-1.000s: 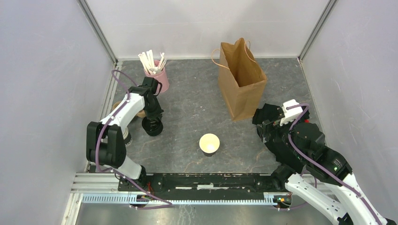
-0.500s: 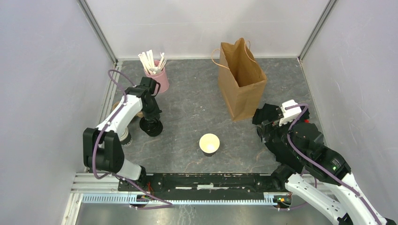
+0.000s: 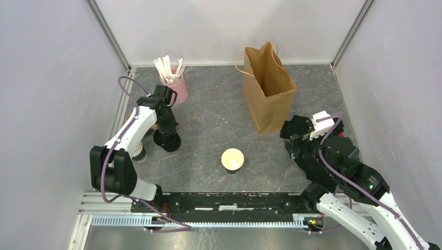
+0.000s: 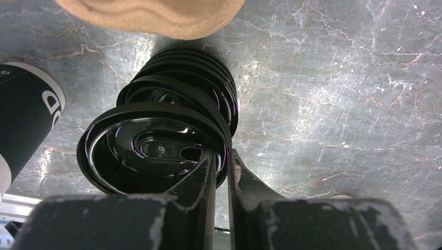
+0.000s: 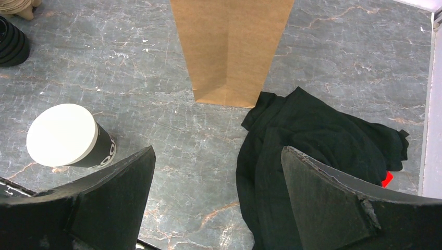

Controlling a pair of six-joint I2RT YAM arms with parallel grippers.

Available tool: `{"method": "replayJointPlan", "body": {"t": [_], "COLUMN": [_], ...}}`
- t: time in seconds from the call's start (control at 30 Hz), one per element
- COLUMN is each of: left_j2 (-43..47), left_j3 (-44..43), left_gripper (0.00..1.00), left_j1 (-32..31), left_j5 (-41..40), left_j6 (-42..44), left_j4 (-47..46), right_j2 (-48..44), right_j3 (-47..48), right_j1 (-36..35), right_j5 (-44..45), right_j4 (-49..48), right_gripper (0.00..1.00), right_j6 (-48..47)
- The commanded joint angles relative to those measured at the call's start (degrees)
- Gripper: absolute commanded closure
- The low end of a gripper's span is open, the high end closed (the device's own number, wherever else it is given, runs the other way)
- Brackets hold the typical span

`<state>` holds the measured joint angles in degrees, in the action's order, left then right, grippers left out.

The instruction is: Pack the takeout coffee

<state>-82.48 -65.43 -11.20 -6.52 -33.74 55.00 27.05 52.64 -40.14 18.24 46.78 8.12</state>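
Black plastic, glossy: the top lid (image 4: 151,151) of the stack of lids (image 4: 206,78) has its rim pinched between the fingers of my left gripper (image 4: 223,159). They are clenched thin on that edge, and the lid is tilted, reaching away to the left of the tips.

The cup it belongs on is not under these fingers. The uncapped cup (image 3: 232,159) stands upright, cream mouth to the ceiling, well apart to the right of my left fingers and roughly midway between my two hands. My right gripper (image 5: 217,152) hangs spread wide, grasping nothing, with that cup just outside its left finger and the paper bag (image 5: 232,52) ahead of its tips.

Another dark cup (image 4: 23,120) stands just left of the stack; I cannot see its top.

As the open cup's axis is vertical, I judge the left must carry the lid level across, then straight down onto the rim.
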Motion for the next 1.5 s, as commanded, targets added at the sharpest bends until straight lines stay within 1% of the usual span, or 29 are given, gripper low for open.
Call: {"method": "replayJointPlan", "body": {"t": [0.0,0.3,0.47,0.53,0.6,0.63,0.7,0.8,0.87,1.0,1.1,1.23,1.47], "left_j2": [-2.27,-2.57,-2.32,-2.34,-2.34,-2.34,-2.66,-3.32,-3.68,-4.62,-5.06,-4.36,-3.06], "left_j3": [-2.88,-2.62,-2.73,-2.82,-2.86,-2.94,-2.91,-2.78,-2.86,-2.86,-2.86,-3.24,-3.91], "left_gripper": [0.82,0.76,0.76,0.80,0.81,0.79,0.71,0.65,0.63,0.61,0.61,0.67,0.73], "left_j1": [0.39,0.39,0.39,0.39,0.39,0.39,0.39,0.39,0.39,0.39,0.39,0.39,0.39], "left_j5": [-0.12,-0.05,-0.01,0.10,0.13,0.00,-0.26,-0.22,-0.62,-0.71,-0.56,-1.00,-1.95], "left_j6": [3.22,4.09,4.53,4.64,4.64,4.62,4.69,5.03,5.08,5.43,5.37,5.01,4.82], "left_j4": [-1.06,-1.22,-1.26,-1.23,-1.23,-1.23,-1.14,-1.13,-1.18,-1.54,-1.86,-1.79,-1.57], "right_j2": [-0.59,-1.65,-1.35,-1.34,-1.35,-1.37,-1.45,-1.41,-1.39,-1.33,-1.28,-1.21,-1.10], "right_j3": [0.35,0.10,0.18,0.10,0.09,0.03,-0.03,-0.17,-0.17,-0.17,-0.17,-0.17,-0.61], "right_j1": [-0.30,-0.33,-0.25,-0.29,-0.30,-0.28,-0.20,-0.34,-0.24,-0.31,-0.29,-0.24,-0.24], "right_j5": [0.49,0.93,0.78,0.81,0.77,0.82,0.66,0.67,0.67,0.77,0.77,0.90,0.95], "right_j4": [-1.42,-1.04,-1.38,-1.39,-1.36,-1.36,-1.40,-1.45,-1.44,-1.54,-1.52,-1.63,-2.06], "right_gripper": [0.02,0.02,0.02,0.02,0.02,0.02,0.02,0.02,0.02,0.02,0.02,0.02,0.02], "right_j6": [0.38,1.37,1.46,1.37,1.38,1.38,1.45,1.28,1.12,1.03,0.88,0.60,0.61]}}
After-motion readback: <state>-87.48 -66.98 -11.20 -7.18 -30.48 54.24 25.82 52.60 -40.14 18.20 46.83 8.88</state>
